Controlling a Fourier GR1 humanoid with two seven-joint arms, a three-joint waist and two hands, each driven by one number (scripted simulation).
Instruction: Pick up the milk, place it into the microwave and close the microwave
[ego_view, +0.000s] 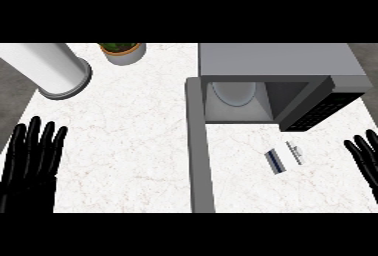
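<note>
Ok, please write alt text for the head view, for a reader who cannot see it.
A small milk carton sits on a white counter in front of an open microwave, whose door points toward the viewer. The left hand and right hand rest open at the side edges; a white cylinder and a potted plant are at the back left.

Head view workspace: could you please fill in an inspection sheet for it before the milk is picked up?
Surface: white marbled counter.
Job's things: milk carton on the counter, in front of the microwave and right of its open door; nothing seen on the turntable.
Clutter: white cylinder and potted plant at the far left.
Hands: left hand open at the left edge; right hand open at the right edge; both hold nothing.
Cables: nothing seen.
Surroundings: grey floor beyond the counter's left edge.
</note>
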